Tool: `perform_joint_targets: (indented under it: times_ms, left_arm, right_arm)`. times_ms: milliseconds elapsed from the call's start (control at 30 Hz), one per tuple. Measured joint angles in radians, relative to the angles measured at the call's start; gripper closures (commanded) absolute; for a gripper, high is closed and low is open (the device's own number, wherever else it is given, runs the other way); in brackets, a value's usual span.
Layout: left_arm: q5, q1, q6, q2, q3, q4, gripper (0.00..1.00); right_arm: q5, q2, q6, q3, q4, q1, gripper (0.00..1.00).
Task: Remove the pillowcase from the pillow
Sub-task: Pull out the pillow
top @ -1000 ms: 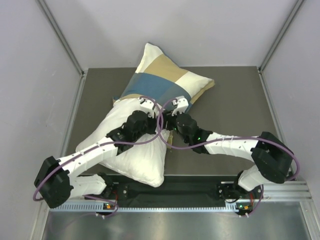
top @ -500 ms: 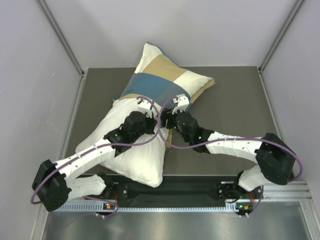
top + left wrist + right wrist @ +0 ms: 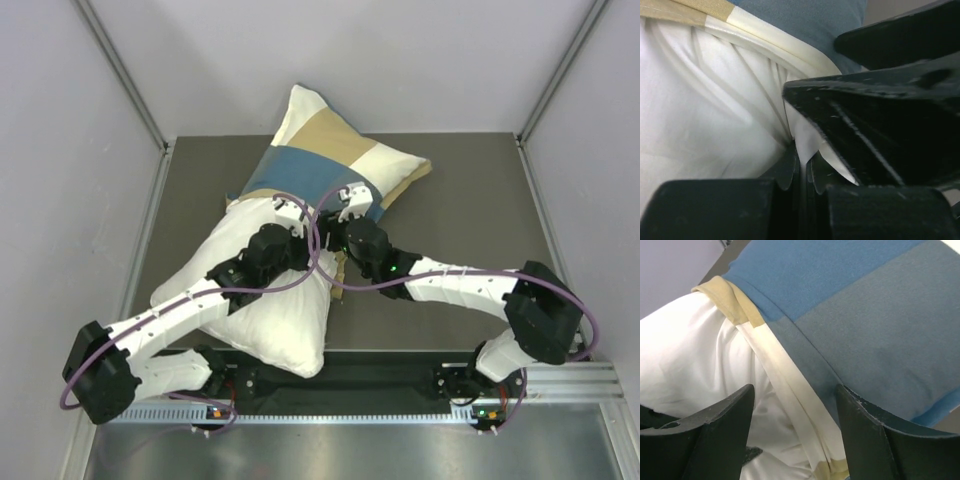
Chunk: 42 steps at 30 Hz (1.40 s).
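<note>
two pincers sit close together at the line where the pillowcase (image 3: pixel 320 165) ends and the bare pillow (image 3: pixel 265 315) begins. the pillow lies aslant on the dark surface (image 3: pixel 470 230), its near end close to the arm bases (image 3: pixel 340 385) and its far end toward the back wall (image 3: pixel 400 60). the pillowcase covers only that far part. it shows big checks of blue, tan and cream, smooth over the stuffing, with a tan corner poking out on the right. its mouth is a bunched band (image 3: pixel 775 370) of cream and tan that runs across the pillow. the near part of the pillow is plain white, plump and creased, with a pointed corner at the near edge of the surface.

the left pincer (image 3: pixel 292 211) is clamped tight on a fold of the pillow's white cloth, just short of the band. in the left wrist view, pleats fan out from the pinch. a dark part fills the right of that view, and i cannot tell what it is. the right pincer (image 3: pixel 350 197) is spread wide above the band, one side over white pillow and the other over blue check. whether it touches the cloth i cannot tell.
</note>
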<state>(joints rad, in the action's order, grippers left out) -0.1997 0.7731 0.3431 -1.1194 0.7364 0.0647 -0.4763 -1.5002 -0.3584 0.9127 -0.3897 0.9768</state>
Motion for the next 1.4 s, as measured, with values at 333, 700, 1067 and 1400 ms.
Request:
perform_joint_targets:
  times_ms: [333, 700, 1067, 1400]
  left_arm:
    - [-0.002, -0.002, 0.01, 0.027, 0.0, 0.027, 1.0]
    - [-0.047, 0.003, 0.093, 0.131, -0.007, 0.111, 1.0]
    - [-0.121, 0.008, 0.104, 0.284, 0.07, 0.328, 1.0]
    - [-0.14, 0.009, 0.1, 0.293, 0.123, 0.39, 1.0]
  right_arm:
    - [-0.111, -0.104, -0.054, 0.125, 0.121, -0.002, 0.54]
    - [-0.247, -0.117, -0.169, 0.189, 0.273, 0.024, 1.0]
    - [-0.205, -0.098, -0.223, 0.189, 0.29, -0.04, 1.0]
    - [-0.05, -0.08, -0.213, 0.199, 0.315, -0.135, 1.0]
